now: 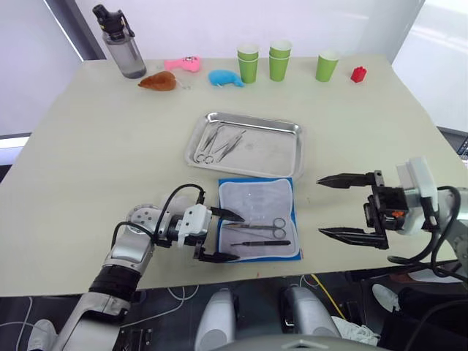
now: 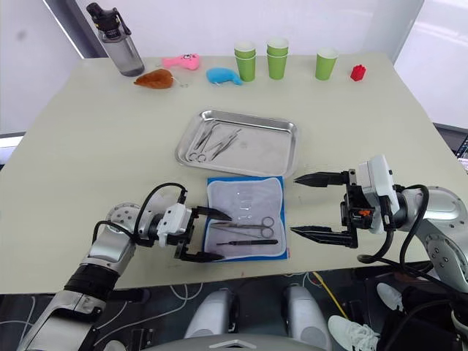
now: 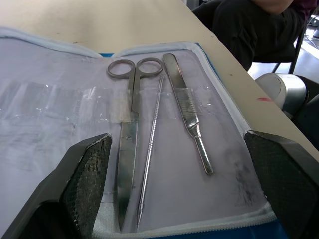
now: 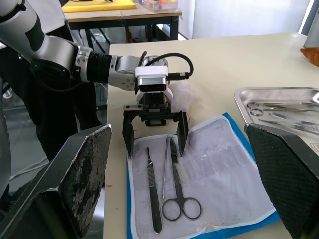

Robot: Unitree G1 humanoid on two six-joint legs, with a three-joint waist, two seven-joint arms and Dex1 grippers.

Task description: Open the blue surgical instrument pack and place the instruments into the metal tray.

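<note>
The shallow shiny steel tray [image 1: 289,157] gleams like a mirror. The flat blue cloth pack [image 1: 291,213] lies open, its white lining soft with clear shiny plastic pockets. The thin silver metal tools [image 3: 154,144] look smooth. The pale desk [image 1: 88,146] is matt.

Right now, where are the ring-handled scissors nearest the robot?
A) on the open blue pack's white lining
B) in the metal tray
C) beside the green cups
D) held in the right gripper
A: the scissors lie on the opened blue pack, between the open left gripper's fingers.
</note>
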